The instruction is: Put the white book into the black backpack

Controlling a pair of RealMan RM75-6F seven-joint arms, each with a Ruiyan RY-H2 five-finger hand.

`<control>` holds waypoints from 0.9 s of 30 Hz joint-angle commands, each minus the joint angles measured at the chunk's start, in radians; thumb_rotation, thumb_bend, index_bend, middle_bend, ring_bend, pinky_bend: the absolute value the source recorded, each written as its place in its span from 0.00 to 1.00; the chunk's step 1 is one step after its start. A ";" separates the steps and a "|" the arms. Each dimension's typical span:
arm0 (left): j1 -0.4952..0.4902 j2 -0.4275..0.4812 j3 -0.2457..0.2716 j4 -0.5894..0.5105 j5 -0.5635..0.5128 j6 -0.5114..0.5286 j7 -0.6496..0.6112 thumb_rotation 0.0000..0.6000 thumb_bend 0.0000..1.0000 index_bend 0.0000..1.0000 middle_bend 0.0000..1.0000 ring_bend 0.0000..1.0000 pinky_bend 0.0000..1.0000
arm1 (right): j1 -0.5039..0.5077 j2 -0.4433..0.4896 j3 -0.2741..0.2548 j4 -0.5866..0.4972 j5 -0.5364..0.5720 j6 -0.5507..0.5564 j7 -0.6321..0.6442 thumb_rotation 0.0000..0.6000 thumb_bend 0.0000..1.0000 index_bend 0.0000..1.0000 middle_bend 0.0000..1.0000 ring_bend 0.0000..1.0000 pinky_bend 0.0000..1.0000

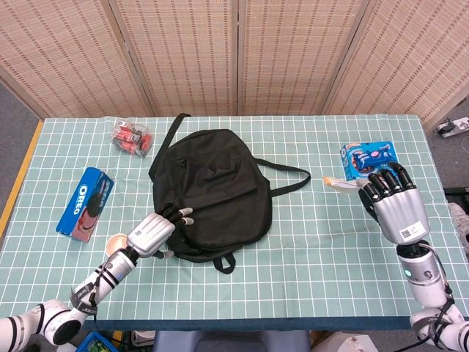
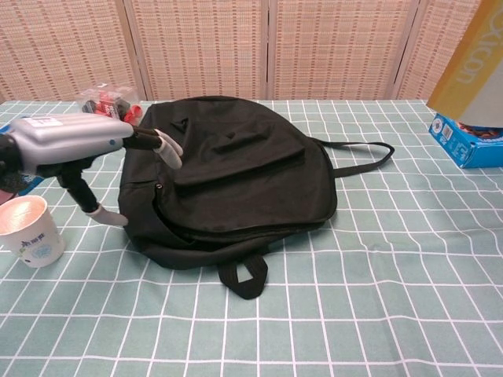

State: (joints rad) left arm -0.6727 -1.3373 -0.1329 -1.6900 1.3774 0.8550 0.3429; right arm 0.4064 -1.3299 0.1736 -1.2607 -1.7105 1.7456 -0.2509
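Note:
The black backpack (image 1: 211,192) (image 2: 228,179) lies flat in the middle of the table, zipper side toward its left front. My right hand (image 1: 393,207) holds the white book with the yellow spine (image 2: 474,69) up in the air to the right of the backpack; in the head view only a sliver of the book (image 1: 338,183) shows past the hand. My left hand (image 1: 155,232) (image 2: 75,148) hovers at the backpack's front left edge, fingers spread and holding nothing.
A paper cup (image 2: 30,230) stands front left, just beside my left hand. An Oreo box (image 1: 85,201) lies at the left, a bag of red items (image 1: 131,138) at the back left, a blue snack box (image 1: 370,158) at the right.

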 commanded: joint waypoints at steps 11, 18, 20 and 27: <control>-0.110 -0.151 -0.032 0.038 -0.249 -0.022 0.209 1.00 0.19 0.27 0.13 0.15 0.11 | -0.017 -0.004 0.007 0.032 0.011 0.003 0.043 1.00 0.52 0.85 0.60 0.44 0.34; -0.172 -0.211 -0.033 0.069 -0.374 -0.025 0.291 1.00 0.19 0.27 0.13 0.15 0.11 | -0.025 -0.006 0.012 0.056 0.022 0.002 0.075 1.00 0.52 0.85 0.60 0.44 0.34; -0.189 -0.229 -0.025 0.079 -0.417 -0.023 0.320 1.00 0.19 0.27 0.13 0.15 0.11 | -0.025 -0.007 0.013 0.061 0.024 0.001 0.084 1.00 0.52 0.85 0.60 0.44 0.34; -0.234 -0.287 -0.004 0.098 -0.506 0.020 0.401 1.00 0.19 0.27 0.13 0.15 0.11 | -0.029 -0.009 0.016 0.081 0.028 0.001 0.111 1.00 0.52 0.85 0.60 0.44 0.34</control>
State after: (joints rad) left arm -0.8935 -1.6105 -0.1450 -1.5988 0.8914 0.8647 0.7298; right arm 0.3781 -1.3388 0.1887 -1.1821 -1.6827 1.7462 -0.1422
